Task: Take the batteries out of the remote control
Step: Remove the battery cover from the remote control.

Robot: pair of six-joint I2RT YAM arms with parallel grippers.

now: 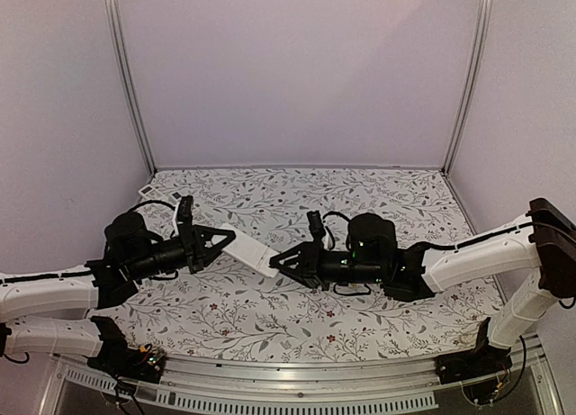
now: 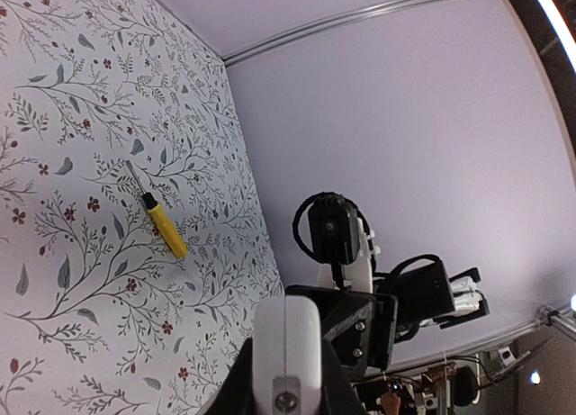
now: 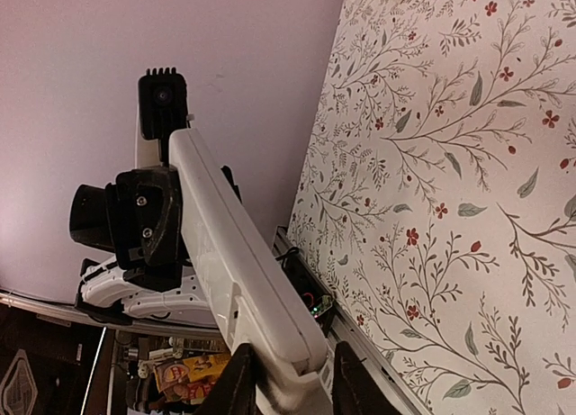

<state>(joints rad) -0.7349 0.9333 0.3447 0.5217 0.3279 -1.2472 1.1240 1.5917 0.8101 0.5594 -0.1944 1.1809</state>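
White remote (image 1: 254, 249), one, gripped by left pincer (image 1: 230, 240); one screwdriver (image 2: 163, 228).

Two arms rise at the silver rail (image 1: 297, 379), the left arm (image 1: 54, 293) from a black base at the rail's left end and the right arm (image 1: 477, 257) from one at its right end. Both wear white shells with black joints. Beyond the rail, black cables (image 1: 337, 215) loop over the wrists. The black, wedge-shaped left gripper (image 1: 229, 241) and right gripper (image 1: 274, 260) show silver screws (image 3: 139, 199).
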